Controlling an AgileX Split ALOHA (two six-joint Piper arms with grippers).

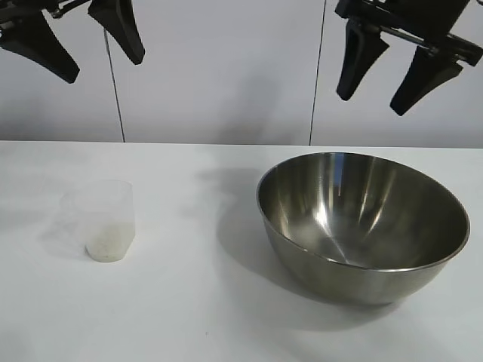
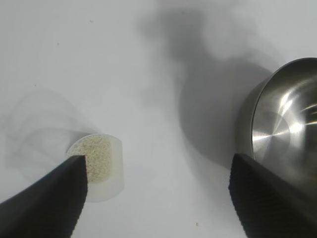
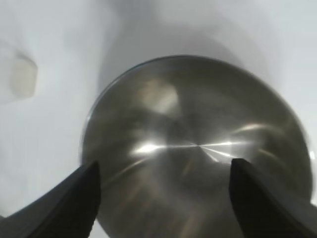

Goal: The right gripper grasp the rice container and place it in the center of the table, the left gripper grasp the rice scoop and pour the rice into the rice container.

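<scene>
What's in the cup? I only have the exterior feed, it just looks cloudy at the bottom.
Observer: The left wrist view looks down into the rice scoop: a shallow layer of rice covers its bottom.
Operator: Anything inside the bowl? I only see the far wall.
Observer: The right wrist view looks straight into the rice container: bare steel, no grains.
Operator: Is the right gripper lined up over it?
Observer: Yes. The right gripper hangs above the bowl, fingers open and apart from the steel, with the interior between them.
</scene>
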